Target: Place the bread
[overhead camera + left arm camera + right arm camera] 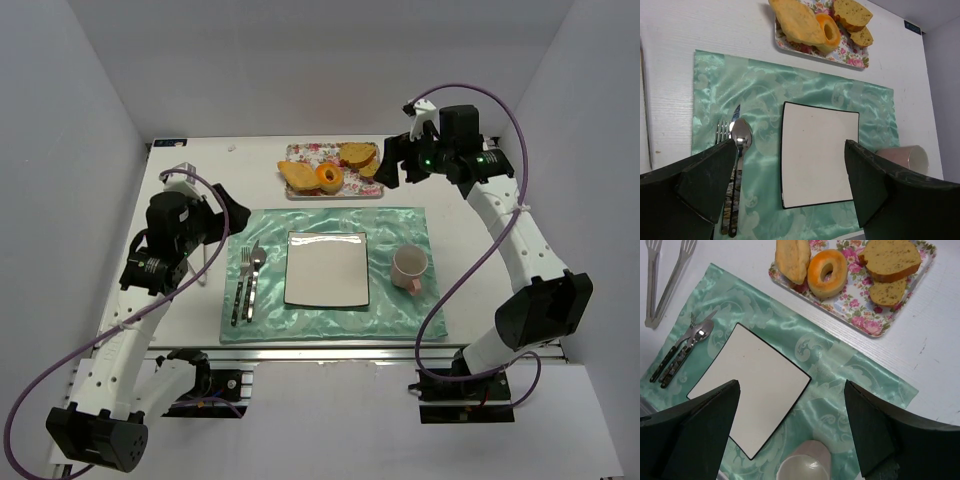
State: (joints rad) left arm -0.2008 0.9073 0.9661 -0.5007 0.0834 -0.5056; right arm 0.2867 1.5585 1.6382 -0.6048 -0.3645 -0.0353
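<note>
A floral tray (308,153) at the back of the table holds a long roll (296,176), an orange bagel (329,178) and two brown bread slices (358,154). A white square plate (327,268) lies bare on the green placemat (400,225). My right gripper (395,160) is open and empty, hovering just right of the tray; its view shows the bagel (826,272) and slices (892,259). My left gripper (225,215) is open and empty above the mat's left edge; its view shows the plate (815,150) and roll (797,22).
A pink cup (410,268) stands upright on the mat right of the plate. A fork and spoon (245,285) lie left of the plate. Metal tongs (665,280) lie on the table left of the mat. White walls enclose the table.
</note>
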